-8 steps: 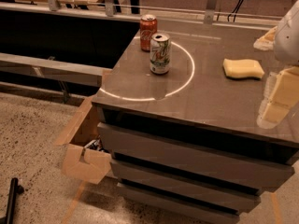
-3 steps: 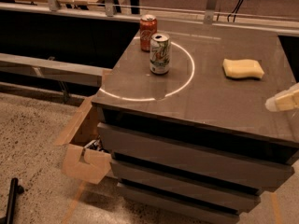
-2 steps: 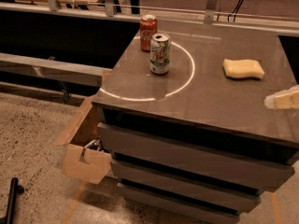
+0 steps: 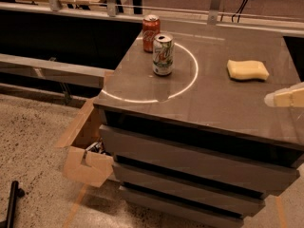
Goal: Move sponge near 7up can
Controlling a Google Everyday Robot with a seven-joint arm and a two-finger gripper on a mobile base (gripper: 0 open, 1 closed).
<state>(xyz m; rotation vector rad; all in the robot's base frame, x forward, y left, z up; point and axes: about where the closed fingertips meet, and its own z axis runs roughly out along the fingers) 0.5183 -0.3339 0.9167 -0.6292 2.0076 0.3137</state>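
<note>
The pale yellow sponge (image 4: 247, 70) lies flat on the right side of the dark cabinet top (image 4: 223, 103). The silver-white 7up can (image 4: 163, 54) stands upright to its left, inside a white circle marked on the top. My gripper (image 4: 288, 98) shows only as a pale fingertip at the frame's right edge, in front of and to the right of the sponge, apart from it. The sponge and the can are well apart.
A red-orange soda can (image 4: 151, 26) stands just behind the 7up can. The cabinet has drawers (image 4: 190, 167) on its front. An open cardboard box (image 4: 85, 151) sits on the floor at its left. A rail (image 4: 47, 68) runs along the left.
Since 2.7 s ago my gripper has pulled back toward the right edge and lower, so only a fingertip shows. The sponge and both cans have not moved.
</note>
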